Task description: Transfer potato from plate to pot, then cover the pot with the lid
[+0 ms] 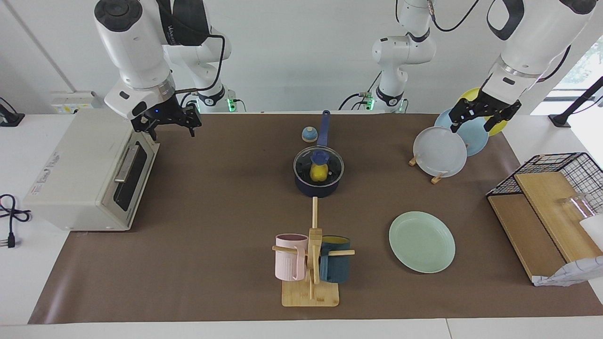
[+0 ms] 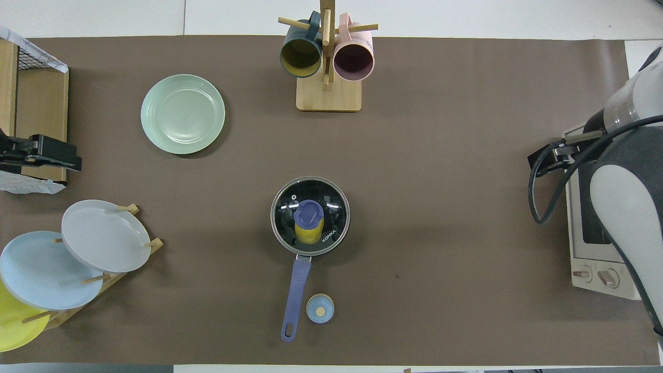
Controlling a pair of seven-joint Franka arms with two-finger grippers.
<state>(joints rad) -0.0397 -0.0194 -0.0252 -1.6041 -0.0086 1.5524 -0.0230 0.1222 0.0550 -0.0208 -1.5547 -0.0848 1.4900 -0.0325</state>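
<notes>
The small yellow lumpy potato [image 1: 318, 173] sits inside the dark navy saucepan pot [image 1: 319, 188], under the round clear glass lid [image 1: 318, 164] with its blue knob. The pot stands mid-tabletop, its long handle toward my bases. The pale mint-green plate [image 1: 422, 241] lies bare, farther from me, toward my left arm's end. My right jaws [image 1: 166, 125] hang released and empty over the corner of the white toaster oven [image 1: 85, 172]. My left jaws [image 1: 481, 117] hang released just beside the upright plates in the rack [image 1: 440, 151].
</notes>
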